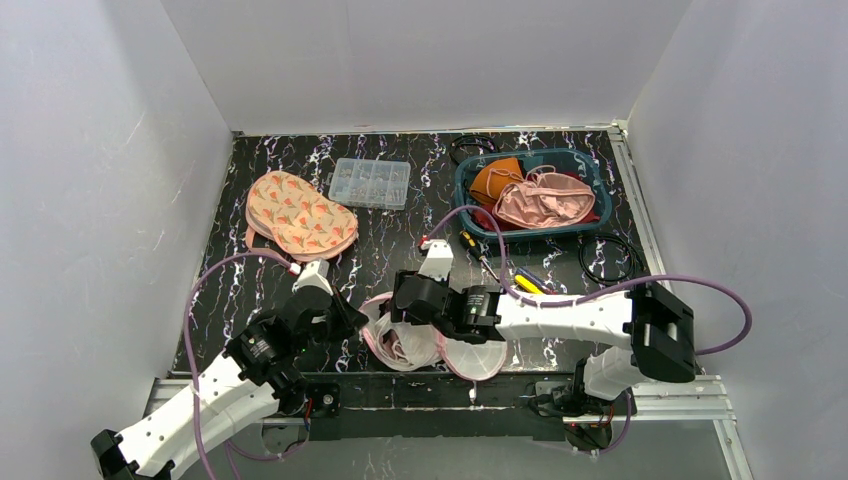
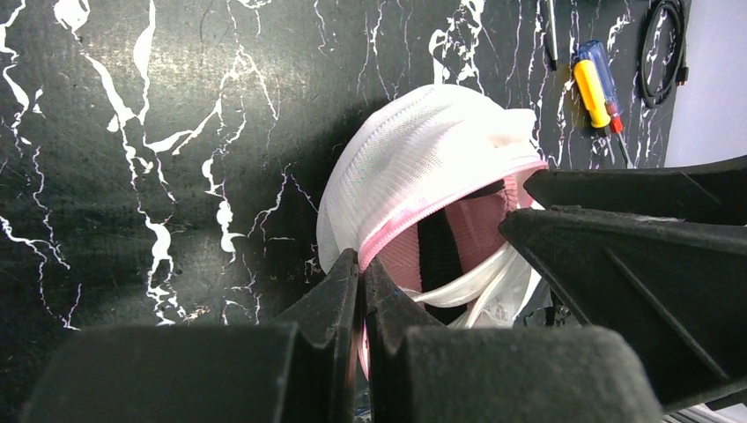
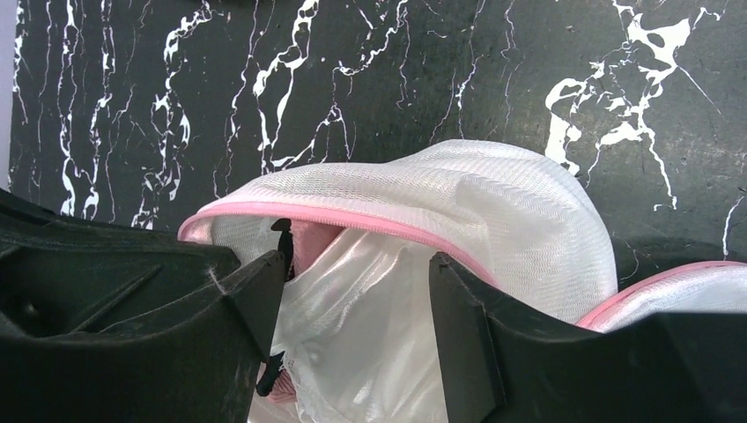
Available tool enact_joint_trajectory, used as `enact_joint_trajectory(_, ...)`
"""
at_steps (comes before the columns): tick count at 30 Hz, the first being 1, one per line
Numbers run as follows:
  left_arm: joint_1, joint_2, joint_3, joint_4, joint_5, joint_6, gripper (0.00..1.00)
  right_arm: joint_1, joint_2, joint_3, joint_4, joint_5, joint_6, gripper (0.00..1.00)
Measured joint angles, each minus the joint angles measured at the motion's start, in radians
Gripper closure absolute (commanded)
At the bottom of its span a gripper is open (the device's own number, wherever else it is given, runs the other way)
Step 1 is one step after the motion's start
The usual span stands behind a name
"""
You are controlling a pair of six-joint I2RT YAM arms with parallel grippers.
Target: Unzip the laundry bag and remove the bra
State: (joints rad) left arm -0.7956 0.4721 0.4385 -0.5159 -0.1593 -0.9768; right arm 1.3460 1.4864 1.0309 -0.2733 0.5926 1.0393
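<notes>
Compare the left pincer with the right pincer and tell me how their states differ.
The left pincer is shut, pinching the pink zipper edge of the laundry bag; the right pincer stands open. The left pincer sits at the bag's rim, while the right pincer straddles white fabric in the bag's open mouth. Both are working on the same bag.

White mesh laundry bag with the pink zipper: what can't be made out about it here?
- Top external: white mesh laundry bag opening, partly covered by the right gripper.
- Left wrist: zipper pull, hidden by the shut left gripper pinching the pink trim.
- Right wrist: the contents; only pink fabric and black pieces show beside glossy white fabric.
</notes>
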Motion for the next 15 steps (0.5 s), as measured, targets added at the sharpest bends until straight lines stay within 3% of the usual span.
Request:
enact_joint_trajectory(4,0.0,-0.006,0.0,-0.013,-0.007,0.0,1.0,-0.004,0.013,0.014,-0.013,-0.001,0.003,0.42)
enact_joint_trajectory(10,0.0,-0.01,0.0,-0.018,-0.016,0.002,1.0,-0.005,-0.014,-0.008,-0.019,-0.004,0.005,0.72)
enact_joint_trajectory(15,0.0,-0.01,0.0,-0.018,-0.018,0.006,1.0,-0.012,-0.116,-0.083,-0.032,-0.034,0.003,0.75)
